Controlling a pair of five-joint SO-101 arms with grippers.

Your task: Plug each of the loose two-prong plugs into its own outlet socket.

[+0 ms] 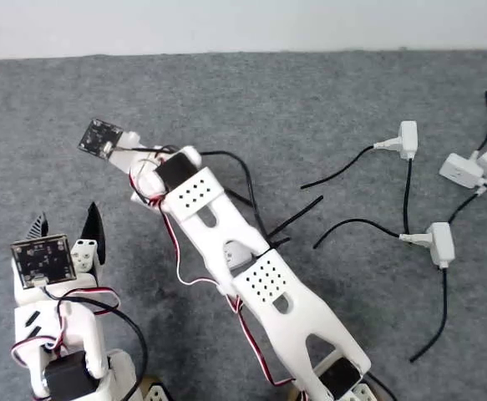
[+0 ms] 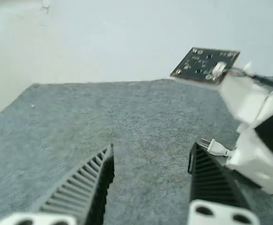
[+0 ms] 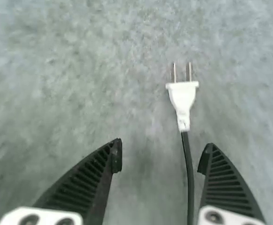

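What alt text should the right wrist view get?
A white two-prong plug lies loose on grey carpet, prongs pointing away from the right claw. Its black cord runs back between the open claw's two dark ribbed fingers; nothing is gripped.

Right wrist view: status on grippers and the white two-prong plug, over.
Left gripper open, empty. Right gripper open, white two-prong plug lying just ahead, ungrasped. Its black cord runs between the fingers.
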